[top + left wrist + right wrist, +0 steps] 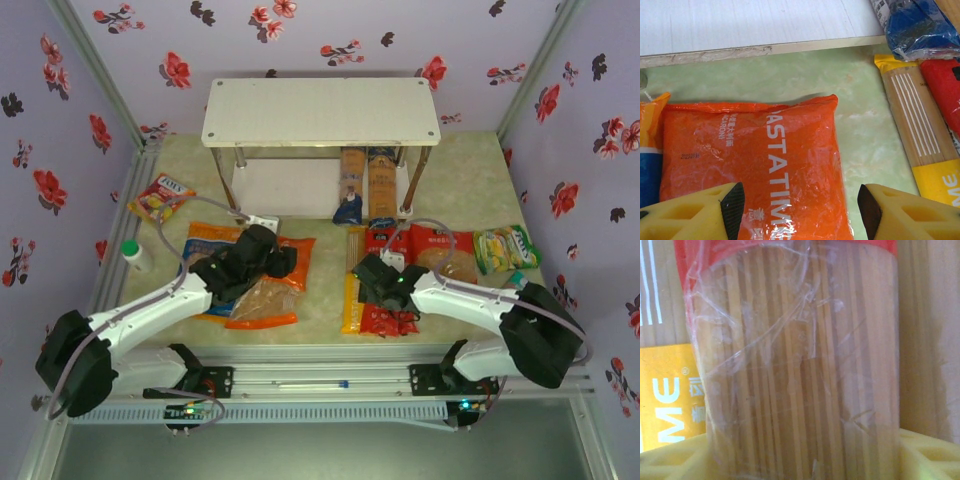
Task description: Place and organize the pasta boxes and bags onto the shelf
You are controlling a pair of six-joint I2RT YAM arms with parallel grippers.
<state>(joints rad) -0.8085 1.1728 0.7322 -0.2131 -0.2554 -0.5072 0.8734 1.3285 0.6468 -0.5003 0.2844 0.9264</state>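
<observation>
Red spaghetti pack [795, 365] fills the gap between right fingers [930, 455], grip unclear; left fingers [690, 215] apart over orange bag [755, 160].

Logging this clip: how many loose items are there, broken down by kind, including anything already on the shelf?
Spaghetti packs: 5
Pasta bags: 3
Snack packets: 3
Bottle: 1
Total: 12
</observation>
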